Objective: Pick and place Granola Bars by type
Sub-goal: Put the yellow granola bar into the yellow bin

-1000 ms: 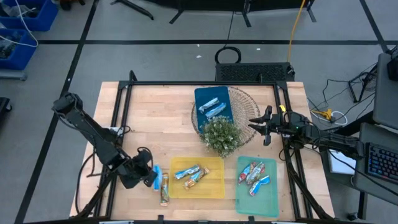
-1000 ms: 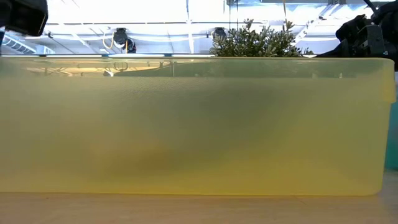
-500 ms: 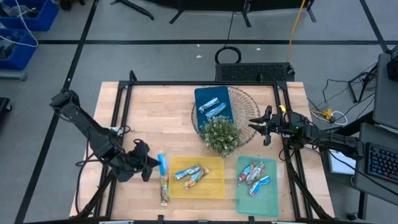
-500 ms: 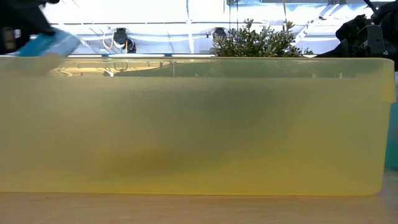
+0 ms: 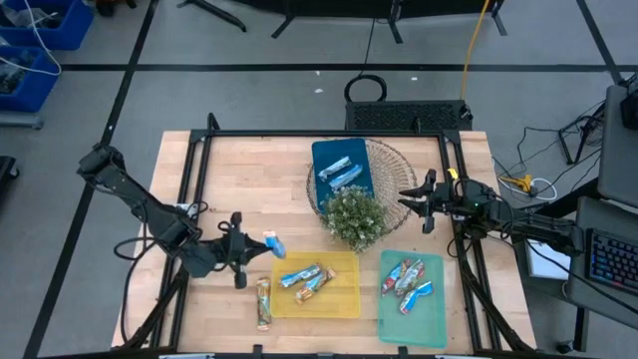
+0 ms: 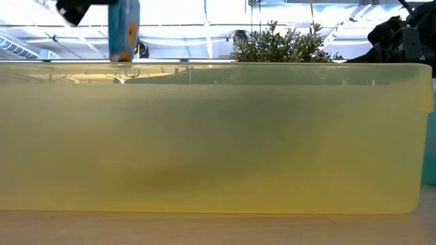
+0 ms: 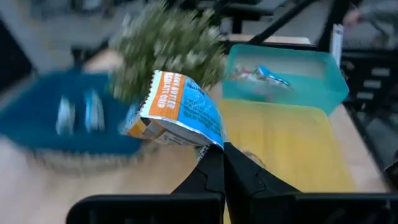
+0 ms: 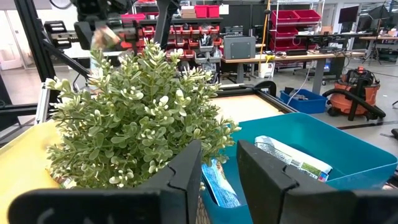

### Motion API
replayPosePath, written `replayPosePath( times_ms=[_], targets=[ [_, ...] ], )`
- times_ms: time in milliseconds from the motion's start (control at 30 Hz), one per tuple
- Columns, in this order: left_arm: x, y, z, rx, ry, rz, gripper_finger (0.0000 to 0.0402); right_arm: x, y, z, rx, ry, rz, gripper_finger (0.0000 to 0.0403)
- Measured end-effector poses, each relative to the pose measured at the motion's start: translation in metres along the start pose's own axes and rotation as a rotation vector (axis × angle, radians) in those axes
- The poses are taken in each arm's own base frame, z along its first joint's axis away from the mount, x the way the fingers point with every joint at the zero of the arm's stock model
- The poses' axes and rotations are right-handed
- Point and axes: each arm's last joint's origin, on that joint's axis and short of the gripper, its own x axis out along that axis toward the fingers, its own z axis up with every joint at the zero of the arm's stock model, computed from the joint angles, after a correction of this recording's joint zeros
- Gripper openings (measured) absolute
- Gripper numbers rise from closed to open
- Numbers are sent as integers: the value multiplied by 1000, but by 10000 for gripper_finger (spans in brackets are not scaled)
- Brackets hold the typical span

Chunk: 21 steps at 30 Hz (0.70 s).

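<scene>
Overhead, I see the left gripper raised over the desk just left of the yellow tray, clenched on a blue-and-orange granola bar. My left wrist view shows the bar pinched at one end between closed fingertips; its print is only partly legible, and the background there is smeared. One gold-brown bar lies on the desk beside the yellow tray's left wall. Two bars rest inside the yellow tray, several red-and-blue bars in the teal tray, and two blue-silver bars in the dark blue tray on the wire basket.

The plant covers the near part of the blue tray. The right gripper waits to the right of the plant with its fingers apart, holding nothing. From desk level the yellow tray's wall fills nearly my whole view, hiding its contents; only the held bar, the left gripper's tip, the plant top and part of the right arm clear its rim.
</scene>
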Motion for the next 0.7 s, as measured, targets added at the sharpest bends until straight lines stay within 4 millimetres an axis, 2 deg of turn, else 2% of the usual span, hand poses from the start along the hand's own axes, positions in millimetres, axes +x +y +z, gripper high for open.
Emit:
replayPosePath(
  times_ms=[133,300,533,700],
  targets=[
    [4,2,9,144,-58,1,0,0,0,0,0,0,0,93],
    [17,12,11,185,-65,-53,0,0,0,0,0,0,0,93],
    [39,40,-17,132,-107,-129,0,0,0,0,0,0,0,93],
    [38,55,-29,81,-228,-219,0,0,0,0,0,0,0,93]
  ],
)
